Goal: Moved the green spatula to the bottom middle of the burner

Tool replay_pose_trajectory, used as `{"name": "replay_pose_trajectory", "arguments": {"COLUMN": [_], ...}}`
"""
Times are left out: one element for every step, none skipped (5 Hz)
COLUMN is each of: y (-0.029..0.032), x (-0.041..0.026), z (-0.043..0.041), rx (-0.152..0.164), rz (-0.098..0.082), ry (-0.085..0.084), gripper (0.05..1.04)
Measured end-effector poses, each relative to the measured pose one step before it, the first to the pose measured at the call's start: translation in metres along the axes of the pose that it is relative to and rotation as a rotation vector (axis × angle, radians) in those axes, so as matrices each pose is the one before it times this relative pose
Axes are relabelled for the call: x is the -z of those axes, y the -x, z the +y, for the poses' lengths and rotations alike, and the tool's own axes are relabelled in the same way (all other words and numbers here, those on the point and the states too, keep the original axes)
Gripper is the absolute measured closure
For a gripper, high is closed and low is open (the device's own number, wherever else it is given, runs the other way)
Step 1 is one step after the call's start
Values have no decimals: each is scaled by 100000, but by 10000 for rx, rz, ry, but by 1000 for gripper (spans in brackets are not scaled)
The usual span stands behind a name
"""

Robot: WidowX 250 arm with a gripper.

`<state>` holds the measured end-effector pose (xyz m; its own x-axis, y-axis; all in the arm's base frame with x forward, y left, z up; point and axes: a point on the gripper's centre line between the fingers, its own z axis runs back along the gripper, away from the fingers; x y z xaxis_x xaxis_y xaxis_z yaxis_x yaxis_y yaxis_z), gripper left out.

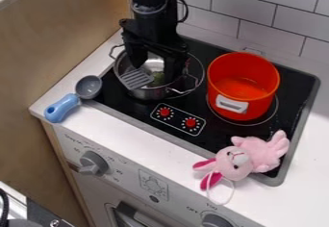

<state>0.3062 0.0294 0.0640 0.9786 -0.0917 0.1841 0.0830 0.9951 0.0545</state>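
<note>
Above the silver pot (149, 94), the black gripper (154, 67) hangs open, its two fingers apart and the pot's inside visible between them. A grey slotted spatula head (135, 78) lies over the pot's front left rim, just below the left finger. Something green (157, 79) shows inside the pot behind that head; whether it is the spatula's handle I cannot tell. The pot stands on the left burner (197, 72) of the black stovetop, and the arm covers its back part.
On the right burner stands an orange-red pot (243, 86) with a white handle. A pink plush rabbit (247, 159) lies at the stovetop's front right corner. A grey ladle with a blue handle (62, 107) rests on the left counter edge. Red knobs (191, 122) sit front centre.
</note>
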Motion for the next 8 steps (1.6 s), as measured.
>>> {"name": "replay_pose_trajectory", "arguments": {"y": [-71, -95, -220, -126, 441, 834, 762, 819], "x": [-1, -131, 505, 504, 477, 240, 44, -1024], "z": [-475, -155, -335, -64, -344, -255, -481, -423], "rx": [-152, -141, -53, -108, -113, -167, -85, -200], "rz": [219, 64, 145, -246, 10, 333, 421, 483], "ry": [68, -48, 236, 326, 221, 145, 408, 194], "gripper": [84, 84, 84, 84, 134, 392, 681, 770]}}
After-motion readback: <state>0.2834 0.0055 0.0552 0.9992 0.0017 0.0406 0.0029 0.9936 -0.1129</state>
